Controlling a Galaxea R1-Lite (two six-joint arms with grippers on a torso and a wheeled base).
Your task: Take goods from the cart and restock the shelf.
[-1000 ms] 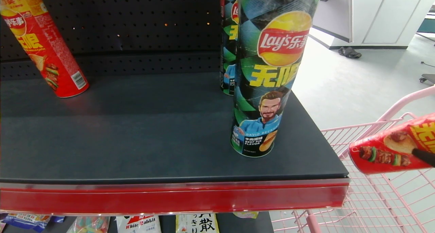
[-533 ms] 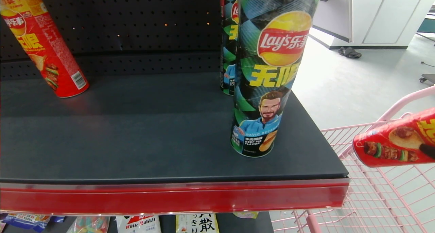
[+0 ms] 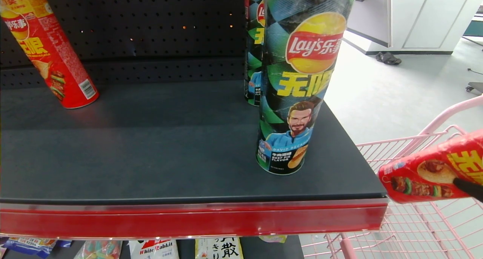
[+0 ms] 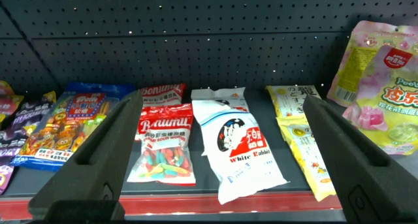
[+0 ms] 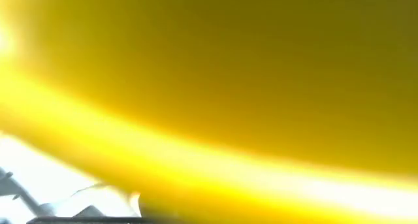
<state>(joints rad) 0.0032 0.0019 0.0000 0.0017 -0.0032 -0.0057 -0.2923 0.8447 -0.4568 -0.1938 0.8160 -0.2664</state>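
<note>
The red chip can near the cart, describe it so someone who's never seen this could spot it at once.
Find the dark shelf, then the pink cart off its right end. The red chip can hangs over that cart, lying nearly sideways with skewers pictured near its end. The other red can and the dark green cans all stand on the shelf.

Items for your list, operator.

Left gripper (image 4: 222,101): you see two broad fingers (image 4: 98,160) of matt charcoal-black moulded plastic. Each is a flat-faced wedge, wide at the root and narrowing to a blunt, squared tip. Its bevelled edges show a paler grey. You can note one small round recess (image 4: 107,192) near each root.

Right gripper (image 3: 471,189): you see one slim, matt black finger (image 3: 465,184), smooth-sided, with a rounded tip.
</note>
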